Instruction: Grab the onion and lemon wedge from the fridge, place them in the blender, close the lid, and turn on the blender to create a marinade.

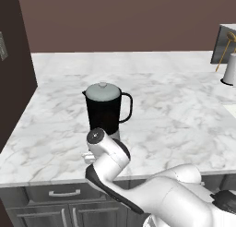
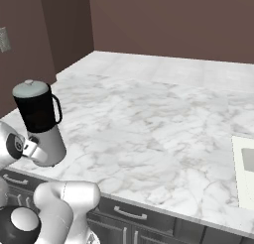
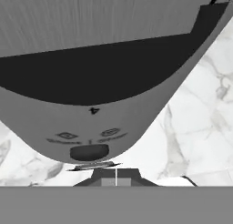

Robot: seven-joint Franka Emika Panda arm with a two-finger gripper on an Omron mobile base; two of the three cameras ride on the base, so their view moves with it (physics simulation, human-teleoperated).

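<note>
Faintly, a "4" above small unreadable markings on the blender (image 3: pixel 91 123) base.

A white marble countertop with grey veining (image 1: pixel 175 124) ran out to a plain brown wall (image 1: pixel 120 18). Under the countertop's front edge sat dark grey drawers with silver bar handles (image 1: pixel 64 193). At the countertop's far right corner stood a pale grey cylindrical holder (image 1: pixel 229 70) with a thin golden utensil (image 1: pixel 224 50) leaning just beside it. A pale, flat rectangular panel (image 2: pixel 244 171) was set into the countertop's right side.
</note>
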